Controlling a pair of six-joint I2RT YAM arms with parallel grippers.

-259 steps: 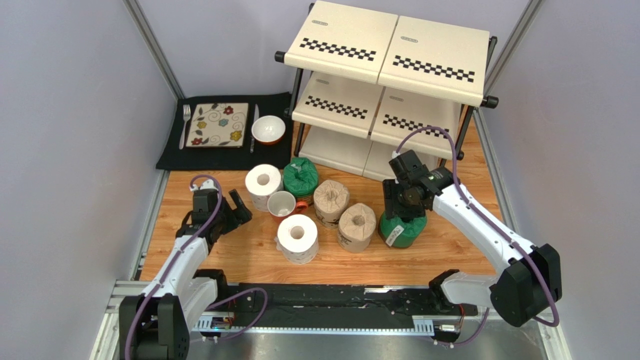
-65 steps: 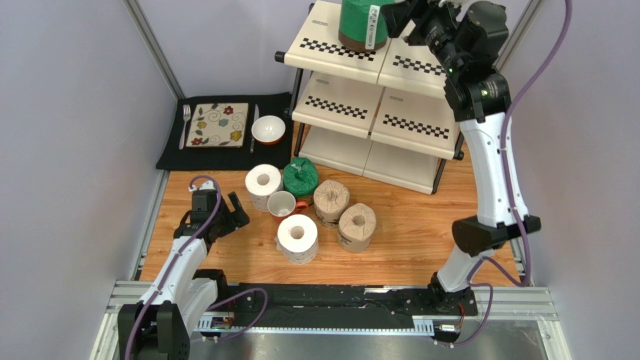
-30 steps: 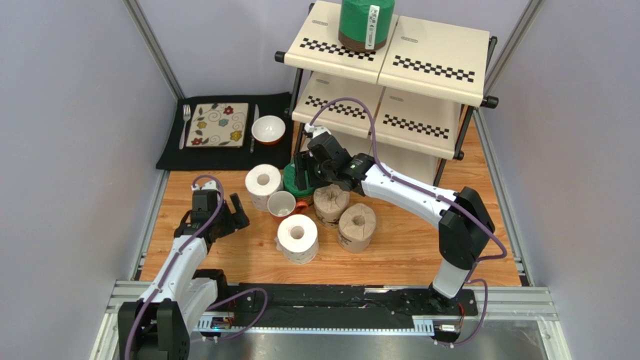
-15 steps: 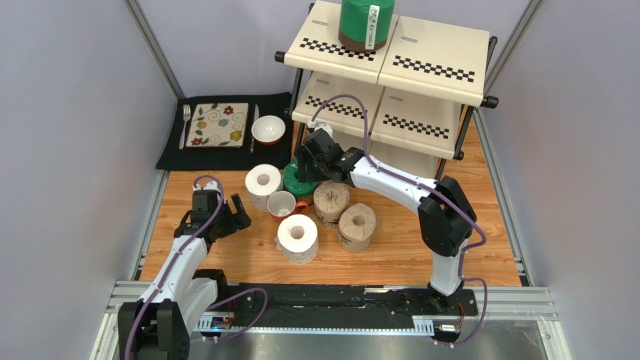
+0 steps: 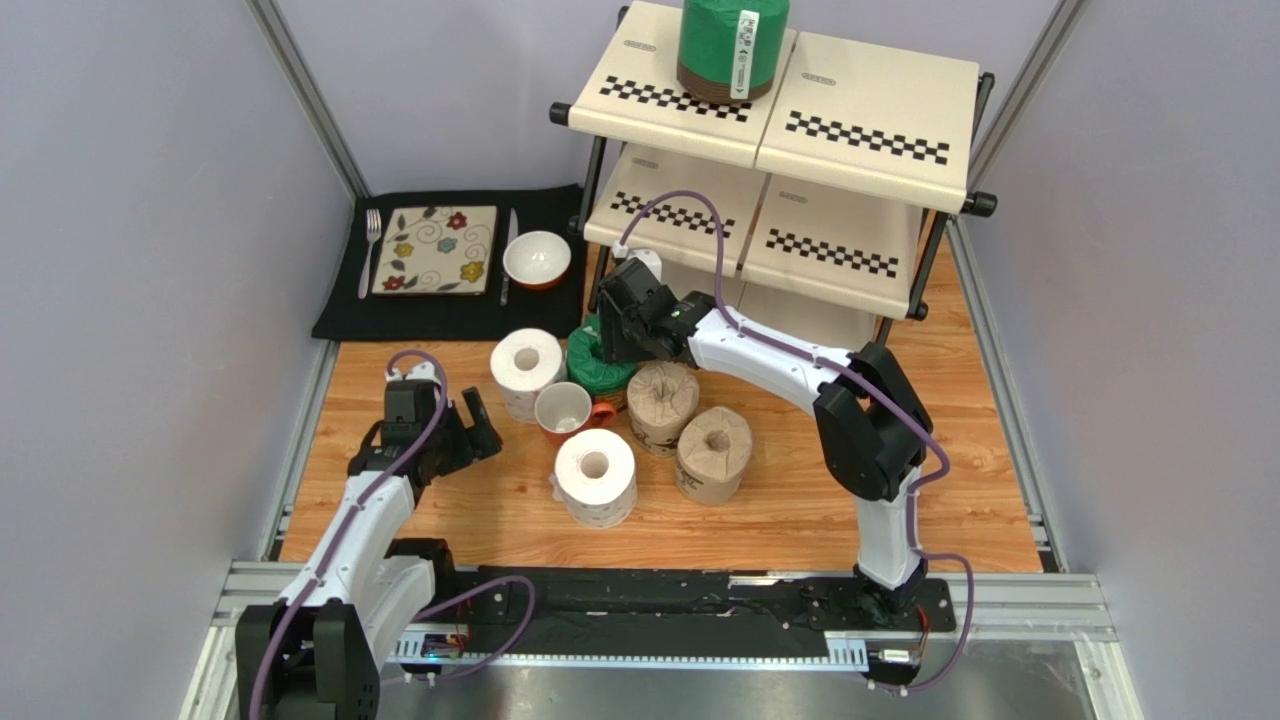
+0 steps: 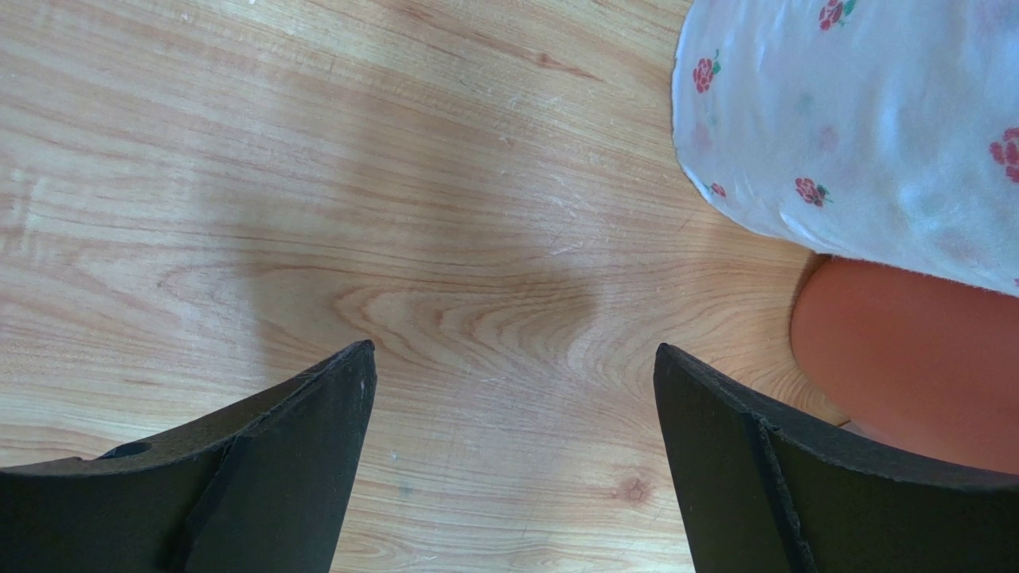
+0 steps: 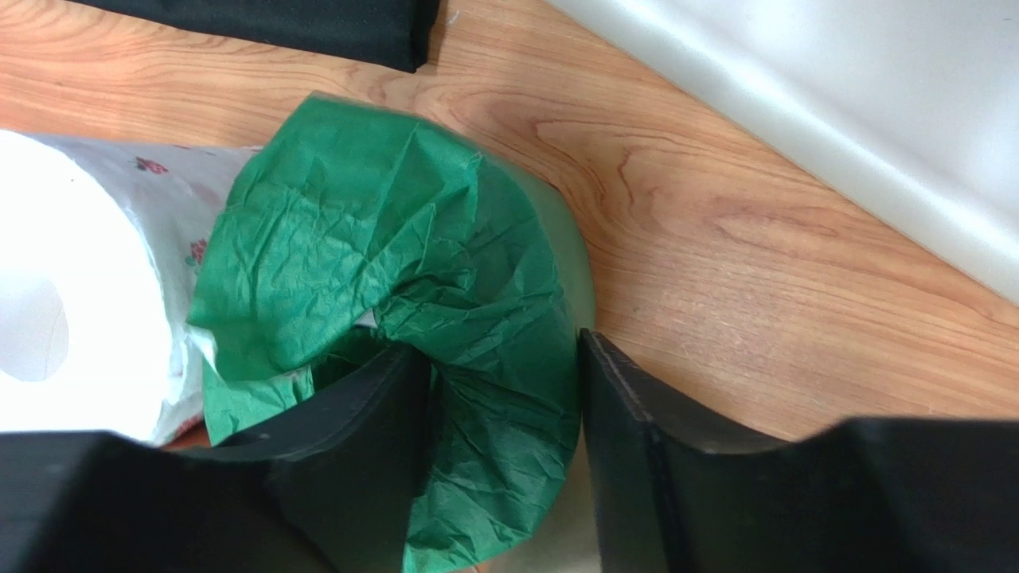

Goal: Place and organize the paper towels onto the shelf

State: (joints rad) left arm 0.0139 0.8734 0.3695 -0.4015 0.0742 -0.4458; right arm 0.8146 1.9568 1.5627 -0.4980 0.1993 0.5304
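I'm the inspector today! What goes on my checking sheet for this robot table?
Surface: wooden table, no spills seen.
Job's things: one green roll upright on the shelf's top tier; second green roll, two white rolls and two tan rolls on the table.
Clutter: mug among the rolls; placemat with plate, fork, knife, bowl.
Hands: left hand open above bare wood; right hand grips the second green roll, one finger in its top.
Cables: purple cable arching over the right arm, another looped at the left wrist.
Surroundings: grey walls on both sides.
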